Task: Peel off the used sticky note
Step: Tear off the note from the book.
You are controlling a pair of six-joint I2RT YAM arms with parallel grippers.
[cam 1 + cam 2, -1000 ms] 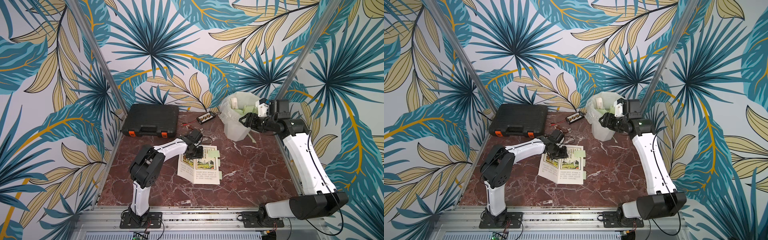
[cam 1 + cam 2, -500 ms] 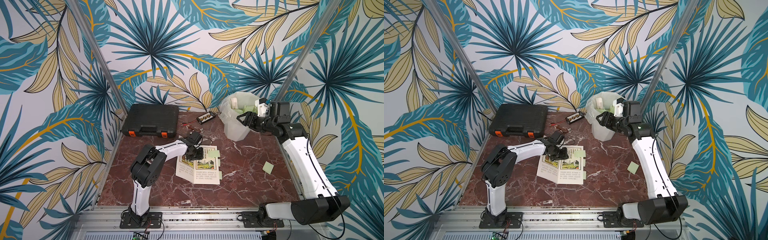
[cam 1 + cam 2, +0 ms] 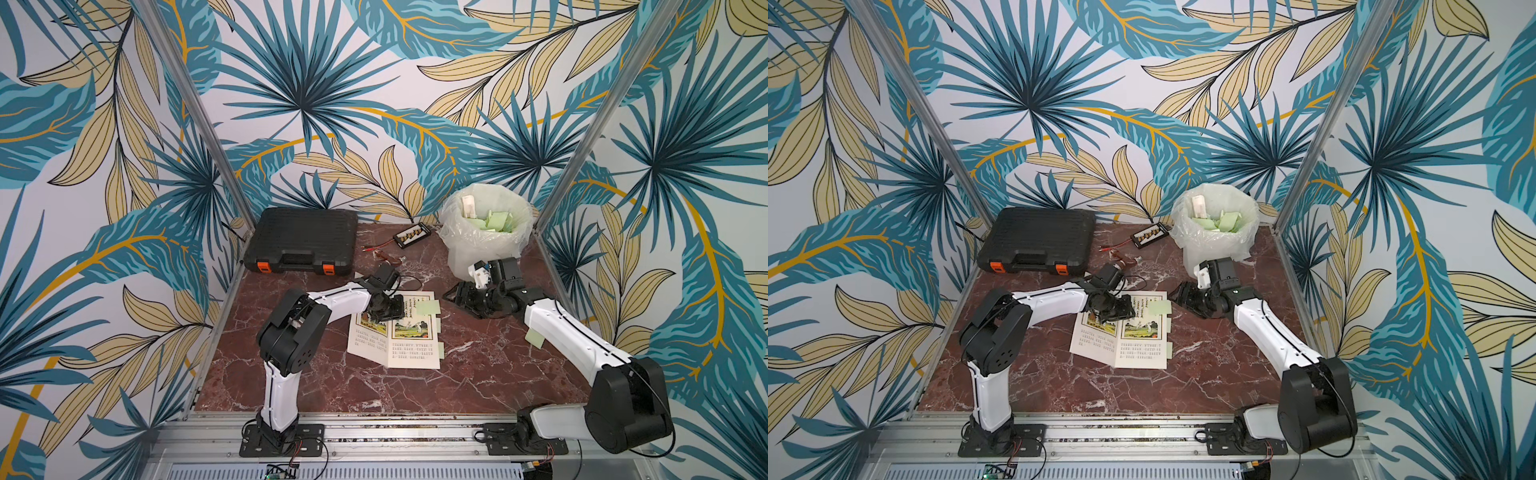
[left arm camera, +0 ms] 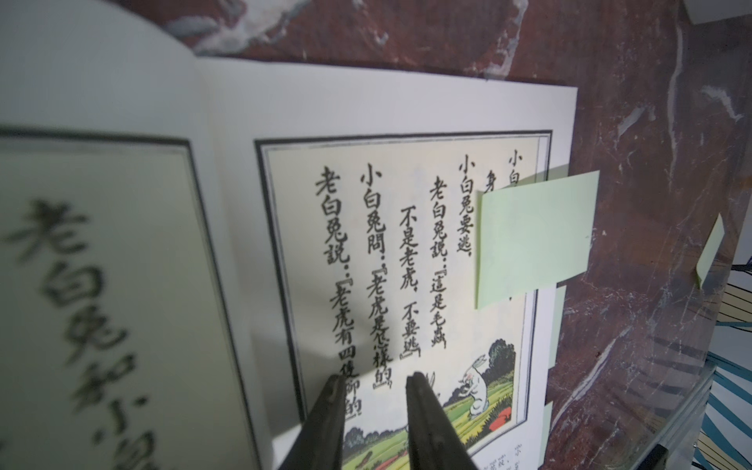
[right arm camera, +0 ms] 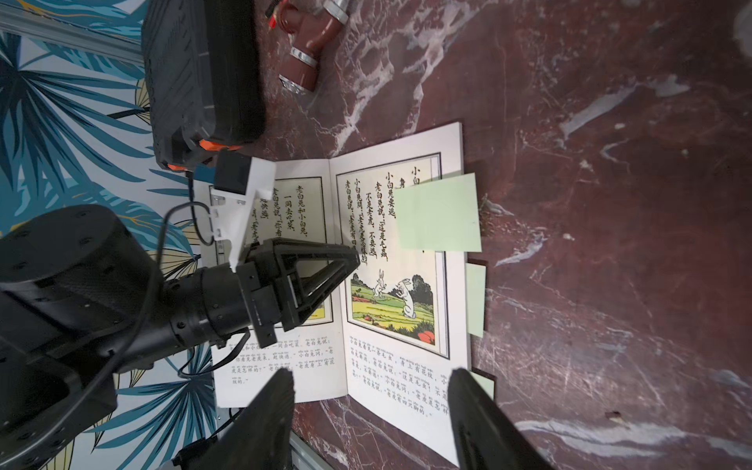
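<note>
An open picture book (image 3: 395,332) lies on the marble table. A pale green sticky note (image 3: 428,308) (image 5: 437,211) is stuck at the far outer corner of its right page and overhangs the page edge (image 4: 535,236). My left gripper (image 3: 388,309) (image 4: 376,378) rests on the right page near the spine, its jaws a narrow gap apart with nothing between them. My right gripper (image 3: 455,297) (image 5: 372,372) hangs low just right of the book, facing it, open and empty, a short way from the note.
A lined bin (image 3: 478,249) holding green notes stands at the back right. A black tool case (image 3: 303,239), a small circuit board and a red-brown pipe fitting (image 5: 309,53) lie behind the book. Another green note (image 3: 535,337) lies under my right forearm. Green tabs (image 5: 475,299) stick out from the page edge.
My right gripper has come down from the bin's rim toward the table beside the book. The left gripper stays on the page, its jaws slightly closer together.
</note>
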